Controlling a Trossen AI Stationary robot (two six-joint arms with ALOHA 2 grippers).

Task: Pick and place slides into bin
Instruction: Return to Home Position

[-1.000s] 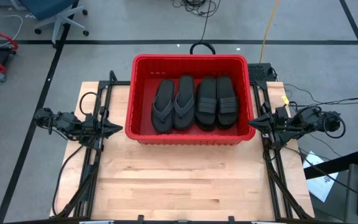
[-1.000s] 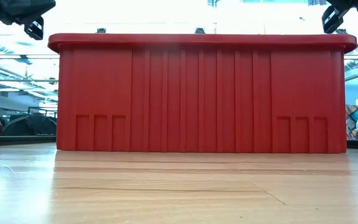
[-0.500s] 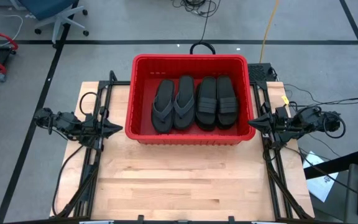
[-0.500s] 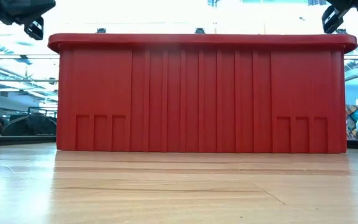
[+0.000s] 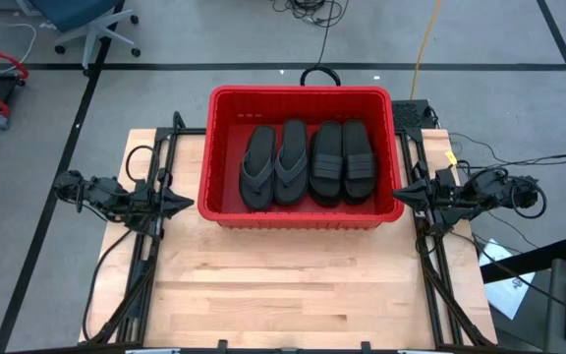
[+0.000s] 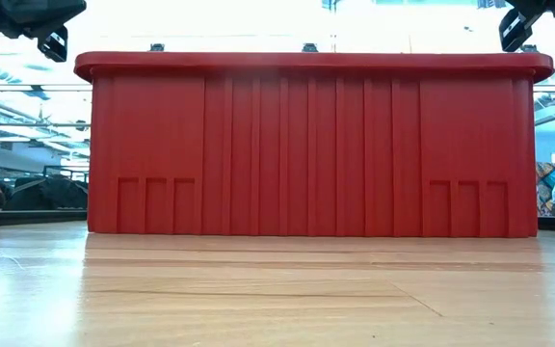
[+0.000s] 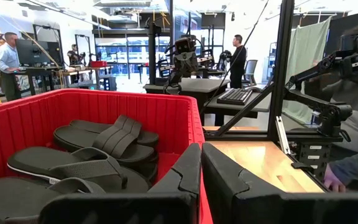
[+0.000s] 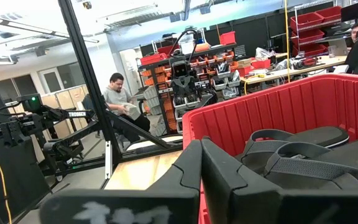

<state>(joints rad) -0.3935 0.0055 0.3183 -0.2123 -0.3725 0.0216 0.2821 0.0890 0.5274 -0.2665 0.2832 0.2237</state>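
The red bin (image 5: pixel 302 93) stands at the table's far middle. Several black slides lie side by side on its floor: two thong-style ones (image 5: pixel 275 163) on the left, two wide-strap ones (image 5: pixel 343 161) on the right. They also show in the left wrist view (image 7: pixel 98 146) and the right wrist view (image 8: pixel 303 158). My left gripper (image 5: pixel 187 205) is shut and empty just outside the bin's left wall. My right gripper (image 5: pixel 401 195) is shut and empty just outside the bin's right wall. In the low view the bin's near wall (image 6: pixel 311 145) hides the slides.
Bare wooden tabletop (image 5: pixel 293 285) lies between the bin and the near edge. Black arm frames (image 5: pixel 150 236) run along both table sides. People stand and sit in the room beyond the table (image 8: pixel 120 99).
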